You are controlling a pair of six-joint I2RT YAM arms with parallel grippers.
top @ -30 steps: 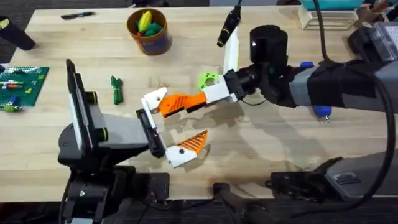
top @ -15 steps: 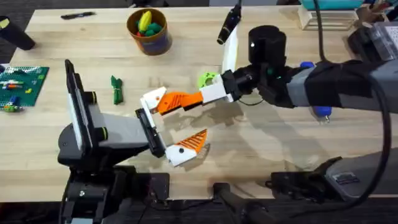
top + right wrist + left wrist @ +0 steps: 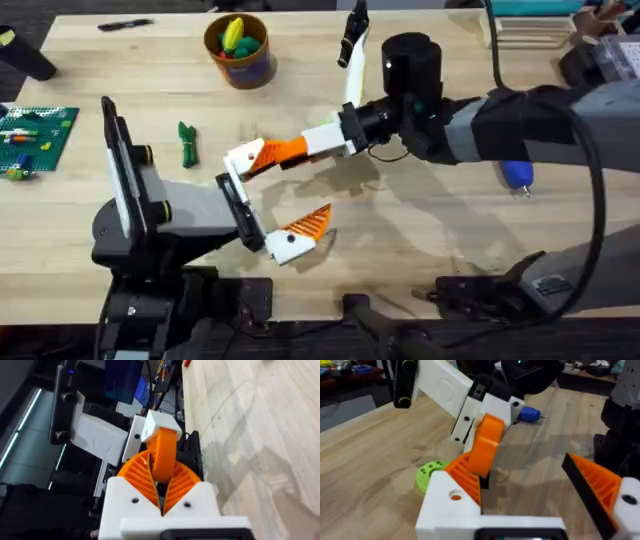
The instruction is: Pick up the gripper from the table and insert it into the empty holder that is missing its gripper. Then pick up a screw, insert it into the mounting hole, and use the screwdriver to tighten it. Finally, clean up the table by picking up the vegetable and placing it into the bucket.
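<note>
We've got open tabletop (image 3: 450, 235) toward the near edge on the right side, bare wood w/ nothing on it. Far edge is busier: the bucket (image 3: 240, 48) sits near it, left of centre, w/ yellow and green toys inside. The vegetable (image 3: 187, 144) lies on the left part, apart from both arms, long axis running roughly near-to-far. The screwdriver (image 3: 515, 176) shows as a blue bit poking out from under the right arm, near the right side; in the left wrist view its thin bit points away from the arms.

Right arm reaches in from the right, across the middle, forearm about level w/ the table, wrist aimed left. Right gripper (image 3: 283, 152) has its ribbed pads pinched tight on the gripper (image 3: 275, 152), the orange wedge. Wedge's long axis runs left-right in the overhead view, its far end pressed up against the holder (image 3: 243, 157), the upper white finger mount of the left arm. In the right wrist view the wedge stands between the two pads w/ the white mount at its tip.

Left arm sits low at the lower left, wrist pointing right. Left gripper (image 3: 268, 200) is spread wide, nothing held between its fingers; its lower finger carries an orange tip (image 3: 312, 226).
</note>
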